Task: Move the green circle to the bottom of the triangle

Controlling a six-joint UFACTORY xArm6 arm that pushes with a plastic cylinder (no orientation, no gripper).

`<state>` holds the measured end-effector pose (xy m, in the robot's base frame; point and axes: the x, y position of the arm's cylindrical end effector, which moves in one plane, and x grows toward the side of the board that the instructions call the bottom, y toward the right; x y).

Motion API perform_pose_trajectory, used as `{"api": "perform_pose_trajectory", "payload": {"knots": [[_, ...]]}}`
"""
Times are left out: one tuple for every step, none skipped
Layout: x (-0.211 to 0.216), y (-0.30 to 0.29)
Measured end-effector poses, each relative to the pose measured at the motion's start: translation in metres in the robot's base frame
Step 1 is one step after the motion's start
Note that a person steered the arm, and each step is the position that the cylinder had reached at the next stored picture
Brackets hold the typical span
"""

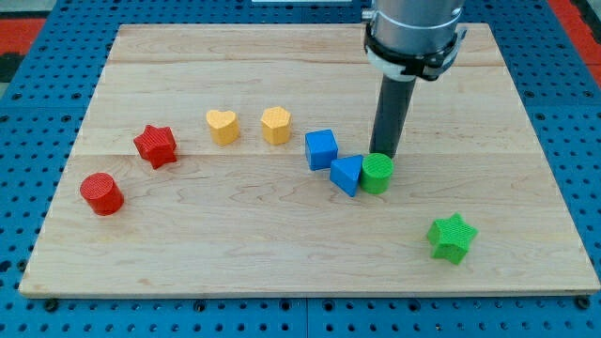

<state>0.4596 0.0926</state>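
Note:
The green circle [377,174] is a short green cylinder near the middle right of the wooden board. It touches the right side of the blue triangle [346,175]. My tip [383,155] is down at the green circle's top edge, just behind it toward the view's top, touching or nearly touching it. The rod rises from there to the arm at the view's top.
A blue cube [321,148] sits just up-left of the triangle. A yellow hexagon [276,124] and yellow heart [223,126] lie further left. A red star [156,145] and red cylinder [101,193] are at the left. A green star [452,237] lies at the lower right.

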Motion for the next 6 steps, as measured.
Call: {"api": "perform_pose_trajectory", "payload": {"knots": [[0.043,0.000],[0.051,0.000],[0.056,-0.001],[0.046,-0.034],[0.067,-0.040],[0.084,-0.026]]}}
